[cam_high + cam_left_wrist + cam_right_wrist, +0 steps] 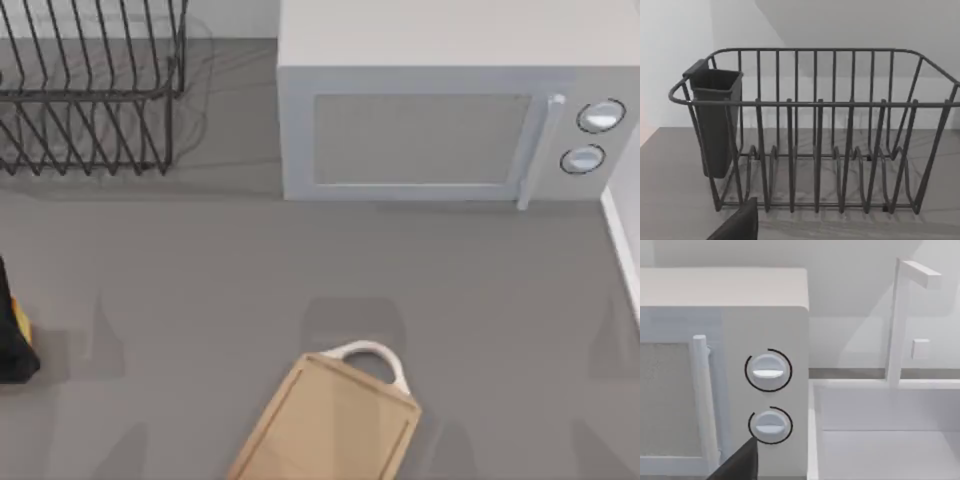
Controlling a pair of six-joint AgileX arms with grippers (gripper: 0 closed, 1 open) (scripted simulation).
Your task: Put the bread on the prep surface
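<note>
Top view: light tan wooden cutting board (330, 425) bare at grey desk (200, 280) front; orange-yellow sliver (22, 318) at left edge, possibly bread. Grip of either arm: cannot tell. Risk: misjudged, half-hidden target, missed grasp.

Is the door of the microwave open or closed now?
Closed. In the top view the microwave door lies flush with its front, and the handle stands straight beside the two knobs; no gap shows.
</note>
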